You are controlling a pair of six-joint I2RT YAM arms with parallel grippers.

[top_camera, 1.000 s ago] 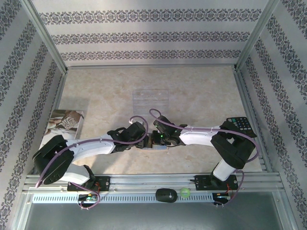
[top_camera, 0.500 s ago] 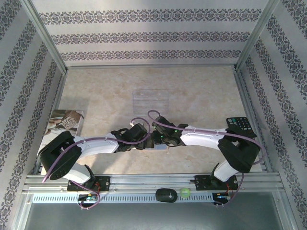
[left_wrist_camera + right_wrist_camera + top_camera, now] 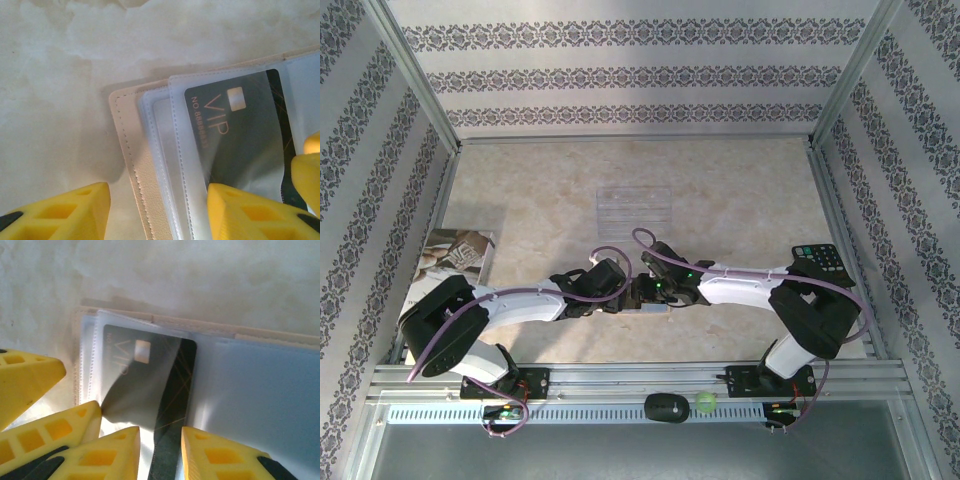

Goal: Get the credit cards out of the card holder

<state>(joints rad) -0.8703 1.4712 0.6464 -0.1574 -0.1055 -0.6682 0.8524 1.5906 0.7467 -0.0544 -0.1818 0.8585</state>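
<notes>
Card holder (image 3: 127, 155) lies open on the bench (image 3: 50, 75); left jaws wide apart, straddling its edge; right jaws narrowly apart over the black card (image 3: 135, 380) inside it.

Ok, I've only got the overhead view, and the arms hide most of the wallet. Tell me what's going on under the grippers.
Observer: The wallet lies open on the table. A black card marked VIP sits in its clear sleeve, with one end poking out.
Operator: Give me the right gripper.
Observer: The fingers of the right gripper stand a little apart, with the card's uncovered end in the gap between them. I cannot tell whether they touch it.
</notes>
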